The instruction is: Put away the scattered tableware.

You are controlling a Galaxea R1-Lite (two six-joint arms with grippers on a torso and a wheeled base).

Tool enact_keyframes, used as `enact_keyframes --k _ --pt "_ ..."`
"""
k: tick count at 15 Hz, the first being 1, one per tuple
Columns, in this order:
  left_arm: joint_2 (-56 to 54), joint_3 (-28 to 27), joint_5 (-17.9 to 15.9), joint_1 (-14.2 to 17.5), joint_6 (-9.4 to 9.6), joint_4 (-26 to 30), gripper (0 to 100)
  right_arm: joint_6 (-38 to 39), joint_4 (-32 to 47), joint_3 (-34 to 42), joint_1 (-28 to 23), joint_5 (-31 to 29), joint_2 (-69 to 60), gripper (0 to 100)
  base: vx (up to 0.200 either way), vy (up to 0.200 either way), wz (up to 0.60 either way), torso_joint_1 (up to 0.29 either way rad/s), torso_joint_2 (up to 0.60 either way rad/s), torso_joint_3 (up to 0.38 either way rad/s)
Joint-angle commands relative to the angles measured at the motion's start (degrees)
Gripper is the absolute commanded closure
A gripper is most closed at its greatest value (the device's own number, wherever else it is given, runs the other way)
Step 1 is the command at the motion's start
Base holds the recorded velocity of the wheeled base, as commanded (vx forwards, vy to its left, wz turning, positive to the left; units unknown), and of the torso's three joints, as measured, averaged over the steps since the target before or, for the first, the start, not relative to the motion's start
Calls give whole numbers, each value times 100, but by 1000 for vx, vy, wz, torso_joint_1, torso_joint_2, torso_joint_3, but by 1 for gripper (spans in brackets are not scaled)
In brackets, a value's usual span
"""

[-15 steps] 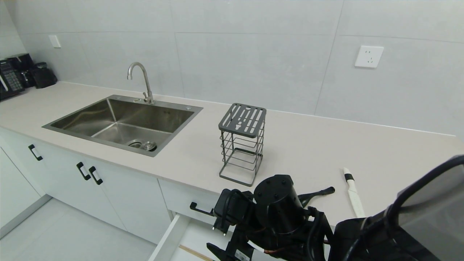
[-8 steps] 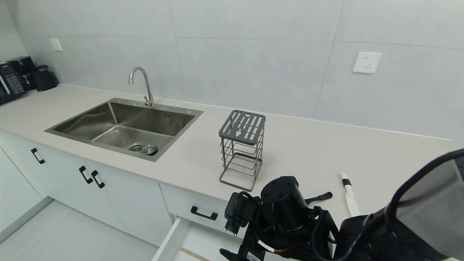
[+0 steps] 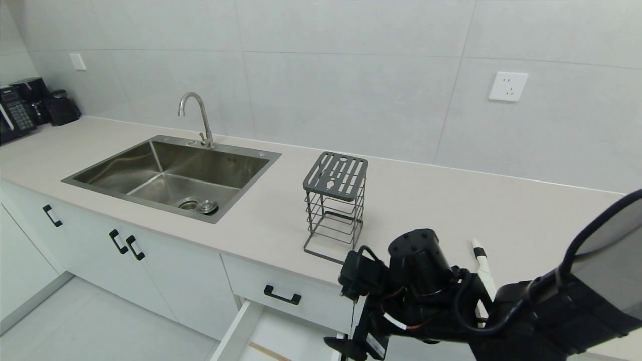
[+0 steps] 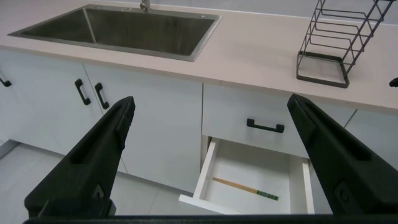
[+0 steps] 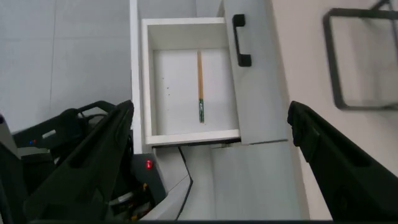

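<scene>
At the far left corner of the counter [image 3: 426, 200], black kitchen machines [image 3: 30, 103] are seen by the wall. Next, a steel sink [image 3: 125, 168] is set into the left part of the counter, and a bent tap [image 3: 198, 118] is fixed at its back edge. White cupboard doors [image 3: 165, 271] with black handles are seen under the sink.

The left gripper [image 4: 209, 102] is held out in front of the cupboards, off the counter. Its two black fingers [image 4: 93, 162] are spread wide, and nothing is held between them.

A dark wire rack [image 3: 334, 205] is stood upright near the middle of the counter, close to the front edge. Under that edge a shut drawer front with a black handle [image 3: 282, 295] is seen, and below it a white drawer [image 4: 202, 174] is pulled out. A wooden chopstick [image 4: 245, 188] with a green end is laid on the drawer floor, apart from the walls.

The right gripper [image 5: 208, 111] is held above this open drawer. Its fingers [image 5: 93, 155] are also spread wide, and nothing is gripped. The right arm [image 3: 416, 291] is seen before the front edge of the counter, right of the rack.

A white knife [image 3: 481, 261] with a black band is laid flat near the front edge, on the right part of the counter. Its near end is hidden by the arm. A white wall socket [image 3: 508, 86] is seen on the tiles above the right part.
</scene>
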Motion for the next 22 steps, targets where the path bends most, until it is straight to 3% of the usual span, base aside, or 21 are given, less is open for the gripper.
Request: enact_keyframes --k 1,3,4,11,14,17,22 --pt "7 0 0 0 -1 0 0 45 -214 659 -745 6 -717 0 0 0 0 0 0 0" --pt "7 0 0 0 -1 0 0 45 -258 808 -841 6 -796 0 0 0 0 0 0 0" --pt "7 0 0 0 -1 0 0 -60 -363 1414 -1377 15 -1218 0 0 0 0 0 0 0" --pt "7 0 0 0 -1 0 0 -992 -144 1265 -3082 287 -1174 0 0 0 0 0 0 0" --pt "7 0 0 0 -1 0 0 -1326 -21 949 -3320 296 -866 0 0 0 0 0 0 0" --pt "7 0 0 0 -1 0 0 -1906 208 166 -3619 630 127 0 0 0 0 0 0 0" --pt "7 0 0 0 -1 0 0 -2390 524 122 -3891 938 426 0 0 0 0 0 0 0"
